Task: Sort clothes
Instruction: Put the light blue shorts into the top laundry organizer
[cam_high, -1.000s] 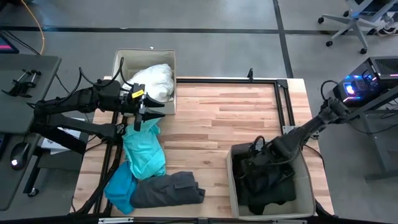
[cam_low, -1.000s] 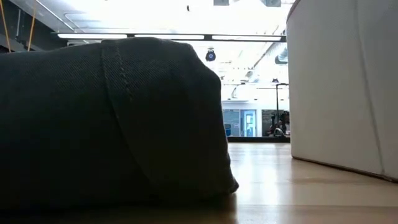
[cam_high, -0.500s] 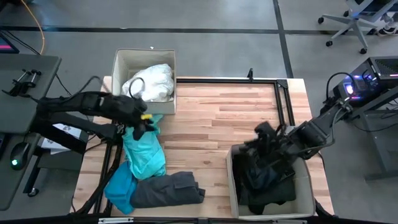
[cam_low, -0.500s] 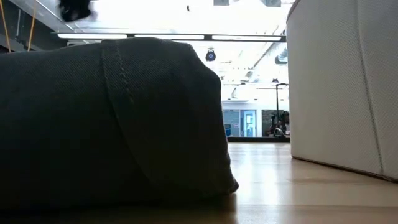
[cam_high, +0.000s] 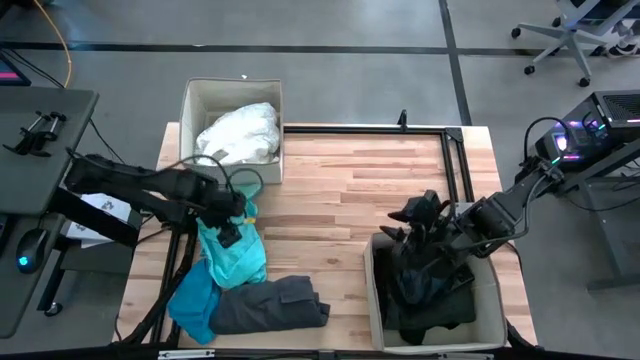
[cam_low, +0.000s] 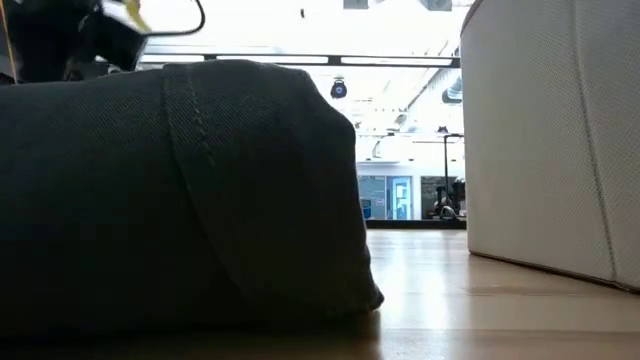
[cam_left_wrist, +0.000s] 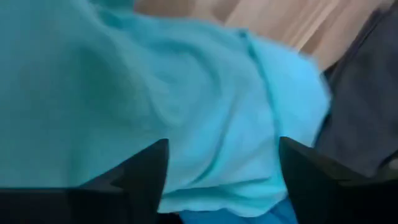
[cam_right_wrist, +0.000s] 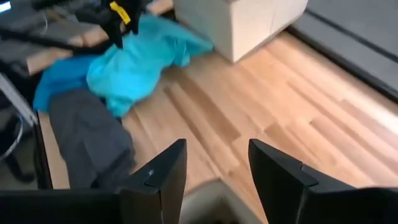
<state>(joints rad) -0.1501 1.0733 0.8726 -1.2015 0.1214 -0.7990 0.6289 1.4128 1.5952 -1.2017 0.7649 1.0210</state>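
Observation:
A turquoise garment (cam_high: 234, 252) lies on the table's left side, partly over a blue garment (cam_high: 192, 296). A dark grey garment (cam_high: 270, 305) lies beside them and fills the left of the low view (cam_low: 180, 200). My left gripper (cam_high: 229, 232) is open right over the turquoise garment (cam_left_wrist: 186, 106), one finger on either side of a stretch of cloth. White clothes (cam_high: 240, 135) lie in the far-left bin. Dark clothes (cam_high: 425, 295) lie in the near-right bin. My right gripper (cam_high: 410, 225) is open and empty above that bin's far-left corner. My left gripper comes at the turquoise garment's far part (cam_left_wrist: 211, 155) from above with its fingers apart. I cannot tell whether the fingertips touch the cloth.
The beige left bin (cam_high: 195, 100) stands at the table's far-left corner and the beige right bin (cam_high: 492, 300) at the near right; its wall shows in the low view (cam_low: 550, 140). Bare wood (cam_high: 350, 190) lies between them. A black frame (cam_high: 455, 160) runs along the far-right edge.
My left gripper has gone from beside the left bin toward the table's near edge and down toward the turquoise garment. My right gripper has risen out of the right bin and now stands above its far-left corner.

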